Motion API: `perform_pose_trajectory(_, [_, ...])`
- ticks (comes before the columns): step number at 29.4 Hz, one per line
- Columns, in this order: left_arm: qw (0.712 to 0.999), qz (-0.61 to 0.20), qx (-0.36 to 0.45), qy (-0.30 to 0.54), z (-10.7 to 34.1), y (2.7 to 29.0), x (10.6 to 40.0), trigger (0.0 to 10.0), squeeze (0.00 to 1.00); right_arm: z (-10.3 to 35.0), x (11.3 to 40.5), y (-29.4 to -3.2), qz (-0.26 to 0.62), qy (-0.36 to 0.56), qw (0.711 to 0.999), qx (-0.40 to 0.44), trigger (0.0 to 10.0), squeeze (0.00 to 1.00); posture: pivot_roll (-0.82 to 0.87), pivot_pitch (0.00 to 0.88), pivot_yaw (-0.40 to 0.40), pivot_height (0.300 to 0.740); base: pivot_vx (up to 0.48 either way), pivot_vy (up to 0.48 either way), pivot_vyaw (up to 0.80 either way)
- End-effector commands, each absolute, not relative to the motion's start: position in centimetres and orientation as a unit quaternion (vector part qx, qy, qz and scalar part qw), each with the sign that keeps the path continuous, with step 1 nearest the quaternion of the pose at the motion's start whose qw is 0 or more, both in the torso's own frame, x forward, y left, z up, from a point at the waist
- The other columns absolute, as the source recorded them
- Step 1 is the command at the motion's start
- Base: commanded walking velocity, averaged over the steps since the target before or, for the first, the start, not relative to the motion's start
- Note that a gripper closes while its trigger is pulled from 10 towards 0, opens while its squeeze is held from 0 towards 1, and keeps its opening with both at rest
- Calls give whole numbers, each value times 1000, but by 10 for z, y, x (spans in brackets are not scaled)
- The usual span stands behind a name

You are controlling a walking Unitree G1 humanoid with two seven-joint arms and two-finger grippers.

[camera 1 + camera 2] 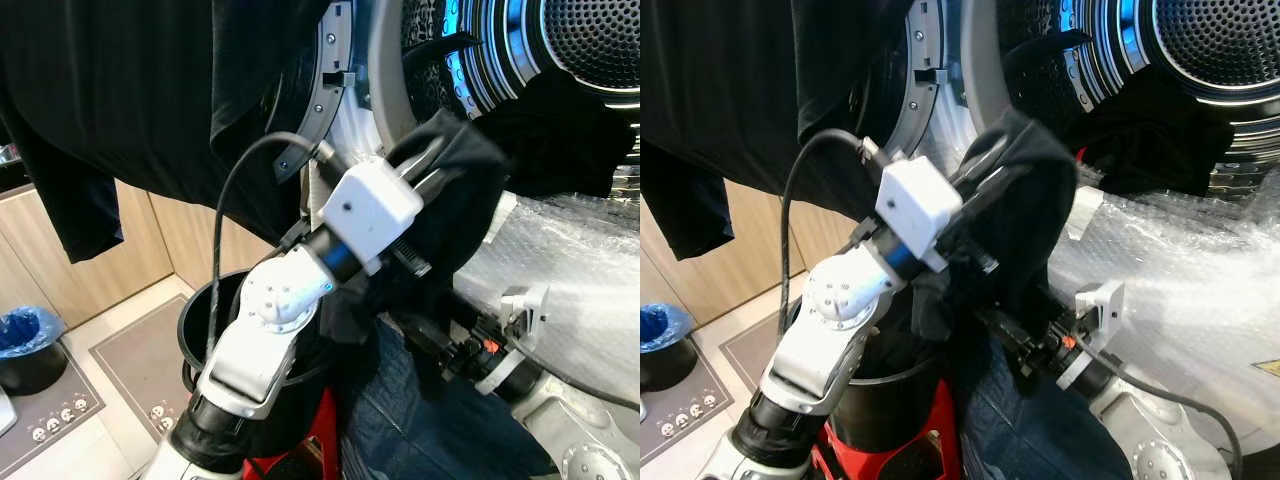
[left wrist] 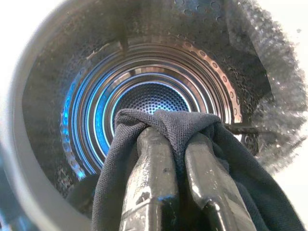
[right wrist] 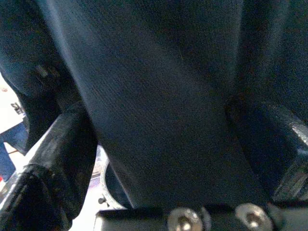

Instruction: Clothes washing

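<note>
1. The left gripper [image 2: 168, 159] is raised at the mouth of the washing machine drum [image 2: 144, 96]. Its two black fingers [image 2: 154, 183] are nearly together, pinching a fold of a dark garment [image 2: 168, 126] that drapes over both fingertips.
2. The garment hangs down from the fingers in a long bunch, so its long axis runs roughly vertical. The pinched fold points ahead of the fingertips, into the open drum.
3. The right gripper [image 3: 163, 144], lower and beneath the left fingers, has dark cloth [image 3: 159, 96] lying between its fingers, which stand fairly wide apart. Whether they truly grip it cannot be told.
4. More dark clothing [image 1: 560, 140] already sits at the drum's rim beyond the left fingers. A black basket [image 1: 200, 320] stands below them.
5. Risk, as a judgement: the hanging tail may snag on the door rim or on the right arm. It could then slip from the shallow pinch and drop outside the drum.
</note>
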State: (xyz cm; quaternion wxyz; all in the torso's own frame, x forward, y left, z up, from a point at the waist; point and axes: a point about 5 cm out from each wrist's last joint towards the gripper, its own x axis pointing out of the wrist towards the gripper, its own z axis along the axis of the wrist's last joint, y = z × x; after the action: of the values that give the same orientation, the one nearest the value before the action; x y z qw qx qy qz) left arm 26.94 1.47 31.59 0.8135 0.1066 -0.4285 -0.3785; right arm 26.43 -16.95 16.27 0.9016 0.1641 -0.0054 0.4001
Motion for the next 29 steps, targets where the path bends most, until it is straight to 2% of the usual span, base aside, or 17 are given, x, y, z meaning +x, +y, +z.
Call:
perform_pose_trajectory(1, [801, -371, 121, -454, 333, 12, 274, 10000, 0, 161, 266, -174, 398, -8, 904, 158, 10000, 0, -58, 0, 22, 740, 0, 0, 0])
perform_pose_trajectory(3, [808, -353, 156, -444, 343, 15, 291, 10000, 0, 162, 260, -171, 419, -14, 893, 162, 10000, 0, -59, 0, 30, 740, 0, 0, 0])
perform_pose_trajectory(6, [824, -343, 156, -423, 351, 24, 309, 10000, 0, 167, 254, -166, 442, -27, 882, 165, 10000, 0, -63, 0, 40, 740, 0, 0, 0])
perform_pose_trajectory(11, [824, -359, 169, -403, 359, 31, 323, 10000, 0, 170, 246, -162, 456, -36, 875, 157, 10000, 0, -84, 0, 68, 740, 0, 0, 0])
perform_pose_trajectory(24, [782, -454, 112, -412, 357, -8, 300, 10000, 0, 185, 279, -181, 318, -73, 931, 164, 10000, 0, -100, 0, 81, 740, 0, 0, 0])
perform_pose_trajectory(29, [773, -473, 96, -412, 355, -17, 293, 10000, 0, 194, 281, -186, 310, -89, 931, 172, 10000, 0, -105, 0, 79, 740, 0, 0, 0])
